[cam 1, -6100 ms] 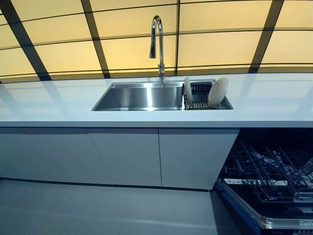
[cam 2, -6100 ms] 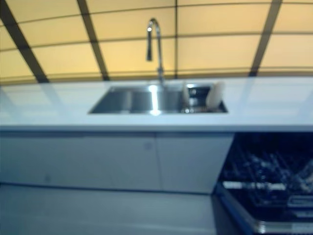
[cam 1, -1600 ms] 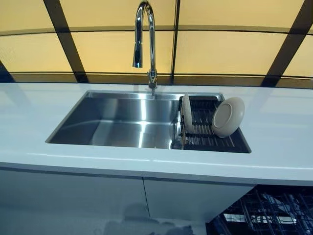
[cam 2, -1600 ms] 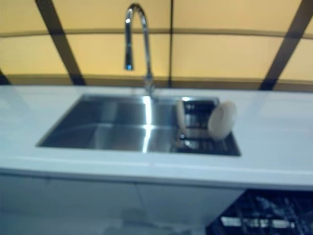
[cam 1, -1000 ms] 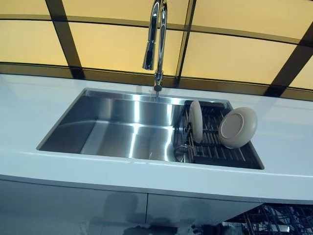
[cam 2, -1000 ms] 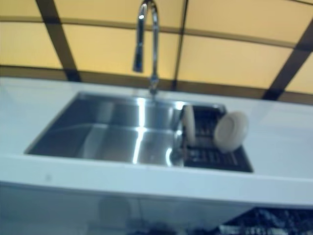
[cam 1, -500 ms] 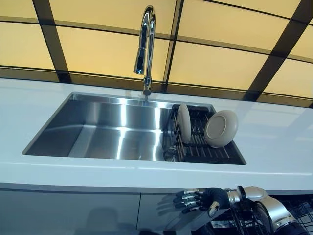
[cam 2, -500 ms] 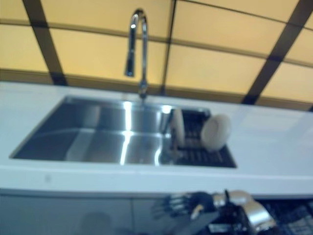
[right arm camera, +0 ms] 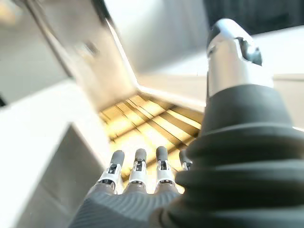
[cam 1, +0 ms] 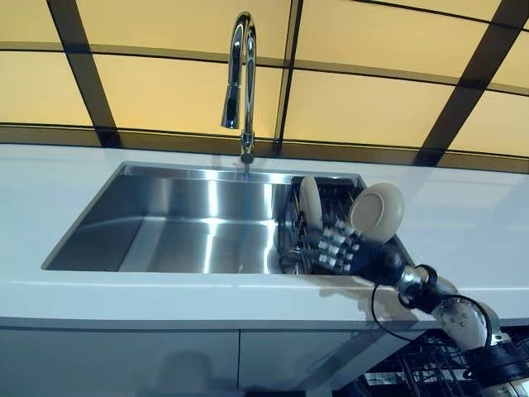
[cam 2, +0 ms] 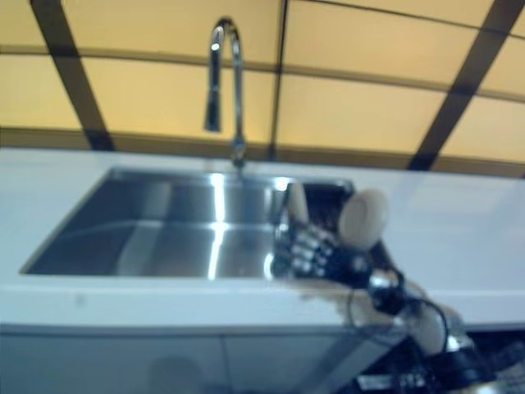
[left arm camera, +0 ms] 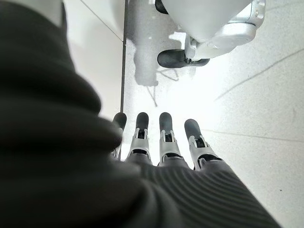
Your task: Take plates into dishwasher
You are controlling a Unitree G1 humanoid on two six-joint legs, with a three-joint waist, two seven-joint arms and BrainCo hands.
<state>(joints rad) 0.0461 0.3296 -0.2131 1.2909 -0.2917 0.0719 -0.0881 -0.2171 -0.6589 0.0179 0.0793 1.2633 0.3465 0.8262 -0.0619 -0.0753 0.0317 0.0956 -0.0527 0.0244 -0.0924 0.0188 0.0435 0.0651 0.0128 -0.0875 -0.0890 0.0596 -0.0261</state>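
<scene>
Two cream plates stand in a dark dish rack (cam 1: 331,198) at the right end of the steel sink (cam 1: 190,223). One plate (cam 1: 310,201) stands edge-on at the rack's left. The other plate (cam 1: 378,212) leans at the right, its face towards me. My right hand (cam 1: 359,255) is open, fingers straight, over the counter's front edge just in front of the rack, close to both plates and holding nothing. Its wrist view shows straight fingers (right arm camera: 137,167). My left hand (left arm camera: 166,142) is open and hangs down over the floor.
A tall chrome faucet (cam 1: 241,74) stands behind the sink. The white counter (cam 1: 99,289) runs left and right. White cabinet doors (cam 1: 124,360) are below it. The open dishwasher's wire rack (cam 1: 417,372) shows at the lower right under the counter.
My right hand has risen from below the counter's edge to above it, in front of the dish rack. The plates have not moved. The camera has shifted slightly.
</scene>
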